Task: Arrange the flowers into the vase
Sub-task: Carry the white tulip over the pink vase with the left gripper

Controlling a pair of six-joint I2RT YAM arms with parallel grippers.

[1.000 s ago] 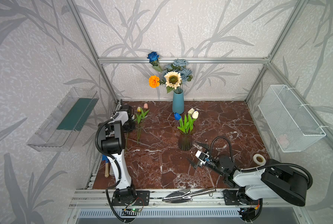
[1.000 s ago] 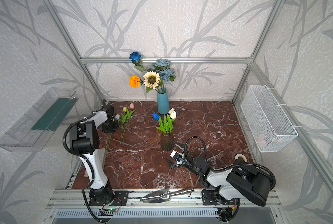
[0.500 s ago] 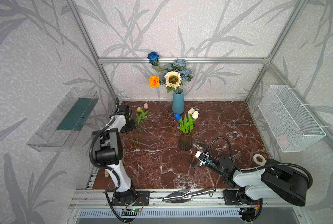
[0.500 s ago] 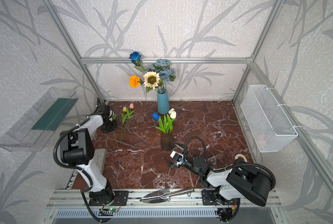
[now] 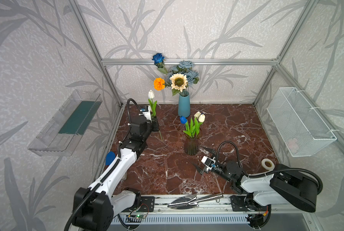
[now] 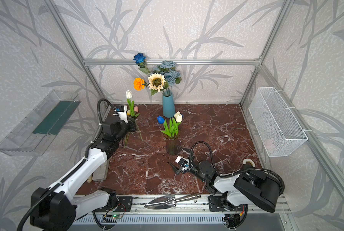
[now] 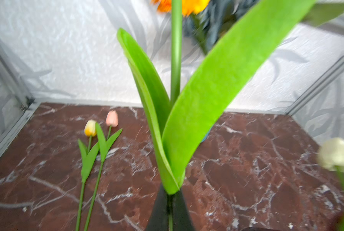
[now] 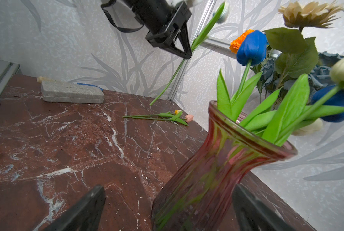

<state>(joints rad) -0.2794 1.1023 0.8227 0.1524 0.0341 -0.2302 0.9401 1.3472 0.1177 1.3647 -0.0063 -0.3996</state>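
Note:
My left gripper [image 5: 155,122] [image 7: 170,210] is shut on the green stem of a white tulip [image 5: 151,94] [image 6: 128,94]. The tulip stands upright above the back left of the table, its leaves [image 7: 187,120] spreading just past the fingers. A pink tulip [image 7: 112,118] and a yellow tulip [image 7: 90,128] lie flat on the marble. The ribbed glass vase [image 5: 191,144] [image 8: 217,160] at mid-table holds a blue tulip [image 5: 183,119] and white tulips [image 5: 200,117]. My right gripper [image 5: 197,156] [image 8: 168,188] is open, with one finger on each side of the vase's base.
A blue ceramic vase [image 5: 184,106] at the back holds the marigold, sunflower and roses. A grey case [image 8: 72,94] lies at the table's left edge and a tape roll [image 5: 267,164] at the right. A metal trowel [image 5: 195,200] rests on the front rail. A wire basket [image 5: 299,122] hangs on the right wall.
The left gripper has closed on the white tulip's stem, raised it upright off the table and moved right. The right arm has not moved.

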